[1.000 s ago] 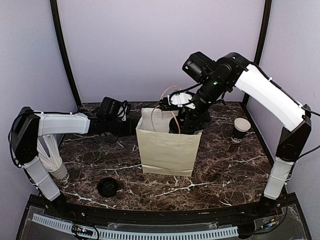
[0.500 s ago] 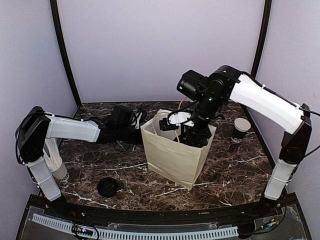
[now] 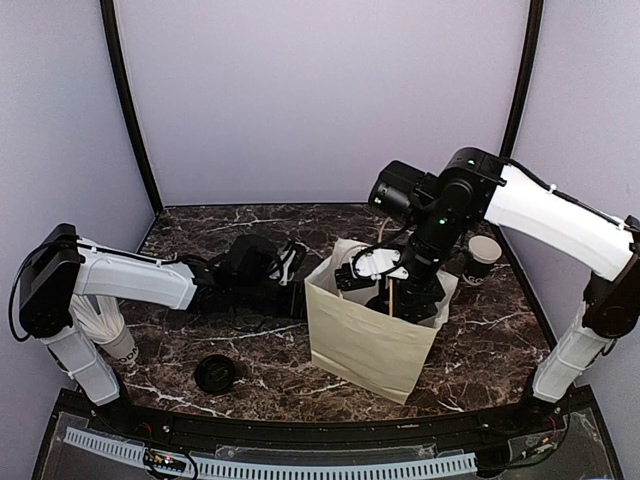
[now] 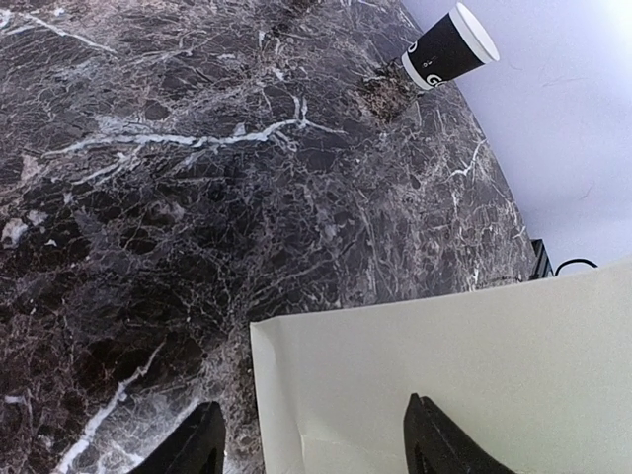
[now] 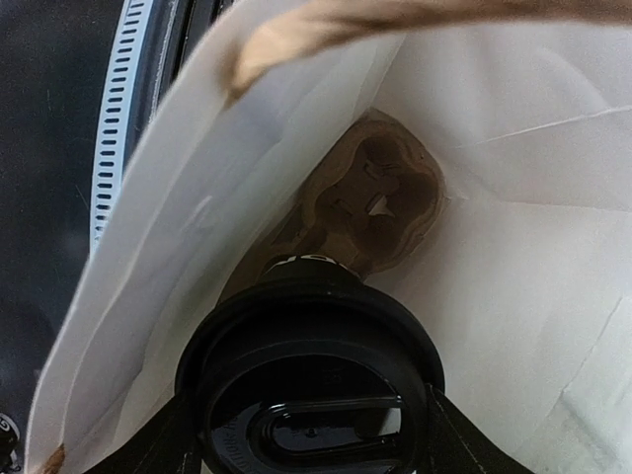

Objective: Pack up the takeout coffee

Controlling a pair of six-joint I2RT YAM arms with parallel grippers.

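The takeout coffee, a black cup with a black lid, hangs inside the cream paper bag. My right gripper is shut on it, one finger at each side of the lid, and is sunk in the bag's mouth in the top view. A brown cardboard cup carrier lies on the bag's bottom, below the cup. My left gripper is open; its fingers straddle the bag's lower left edge. It sits at the bag's left side in the top view.
A matching black cup with a bare white rim stands at the back right and also shows in the left wrist view. A loose flat black lid lies front left. A white stack stands at the left edge.
The bag has slid right and toward the front and now leans. My right gripper moved with it, still in its mouth. My left arm has stretched right after the bag.
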